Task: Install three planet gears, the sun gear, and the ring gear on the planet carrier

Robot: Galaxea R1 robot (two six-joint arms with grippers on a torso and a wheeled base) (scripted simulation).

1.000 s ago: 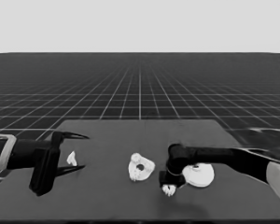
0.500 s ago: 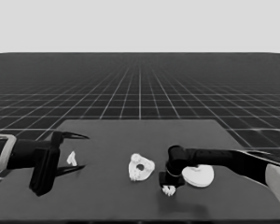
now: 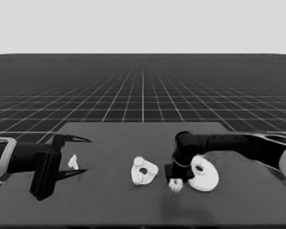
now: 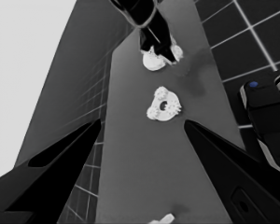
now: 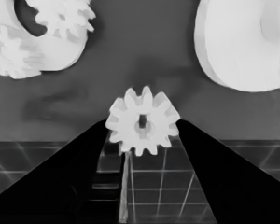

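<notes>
One gear [image 5: 143, 122] (shaft hidden) fills right pincer [image 5: 143, 128].

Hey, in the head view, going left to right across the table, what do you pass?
Left gripper → thin white piece → smaller round part carrying gears → small gear in the right gripper → larger round part.

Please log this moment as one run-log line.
right gripper: shut on gear, between smaller round part and larger round part | left gripper: parked, table's left end
</notes>
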